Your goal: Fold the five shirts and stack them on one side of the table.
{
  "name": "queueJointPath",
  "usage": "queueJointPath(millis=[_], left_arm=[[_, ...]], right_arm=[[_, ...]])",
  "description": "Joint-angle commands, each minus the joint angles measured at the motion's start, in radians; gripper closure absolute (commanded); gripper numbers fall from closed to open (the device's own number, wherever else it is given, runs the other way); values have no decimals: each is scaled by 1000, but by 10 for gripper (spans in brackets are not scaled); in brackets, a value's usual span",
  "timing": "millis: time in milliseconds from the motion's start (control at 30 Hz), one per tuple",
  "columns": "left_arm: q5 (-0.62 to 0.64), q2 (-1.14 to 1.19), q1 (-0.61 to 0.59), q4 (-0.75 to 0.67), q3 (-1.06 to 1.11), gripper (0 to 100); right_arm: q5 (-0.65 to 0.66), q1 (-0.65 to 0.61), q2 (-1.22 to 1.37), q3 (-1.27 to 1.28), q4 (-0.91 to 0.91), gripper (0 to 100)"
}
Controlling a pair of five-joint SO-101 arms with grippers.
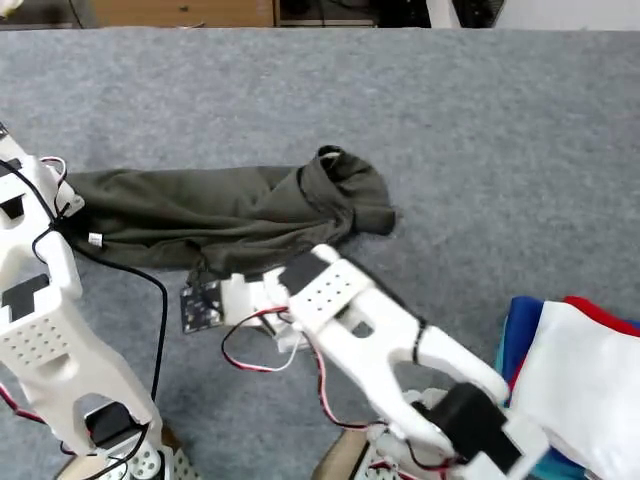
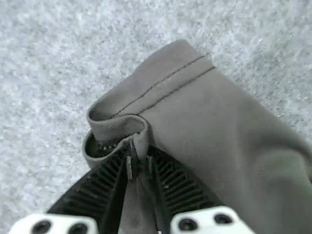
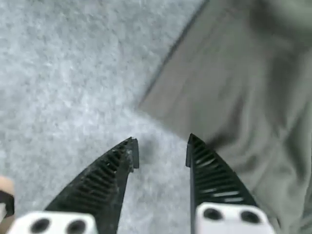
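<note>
**A:** Material and position of the shirt to be logged.
**B:** One dark olive shirt (image 1: pixel 230 215) is seen laid lengthwise, left of the table's centre. The cloth is matte and soft, and it is bunched into rounded folds at its right end. A double row of stitching is seen along the hem.
**A:** Left gripper?
**B:** The left gripper (image 2: pixel 139 163) is pressed together on a rolled fold of that hem at the shirt's left end. Cloth is pinched between its ribbed black fingers (image 2: pixel 105 185).
**A:** Right gripper?
**B:** The right gripper (image 3: pixel 162 151) is spread, with nothing between its tips. It is placed over the bare covering, just beside a straight edge of the shirt.
**A:** Surface?
**B:** The table (image 1: pixel 480 130) is covered in a grey, felt-like nap.
**A:** Edges and open room?
**B:** Open covering is seen beyond the shirt and to its right. A stack of folded cloth (image 1: pixel 585 385) is noted at the near right corner, well apart from the olive shirt. It is white on top, with red, blue and teal edges.
</note>
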Motion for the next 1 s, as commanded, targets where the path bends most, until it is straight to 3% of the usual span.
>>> queueJointPath(millis=[0, 600, 833, 967], left_arm=[[0, -21, 0, -11, -5, 982], [0, -19, 0, -11, -8, 982], [0, -19, 0, -9, -5, 982], [0, -19, 0, -9, -6, 982]], right_arm=[[-5, -36, 65, -12, -63, 823], [31, -61, 254, -93, -137, 826], [29, -27, 325, -166, -114, 995], [21, -5, 366, -225, -83, 995]])
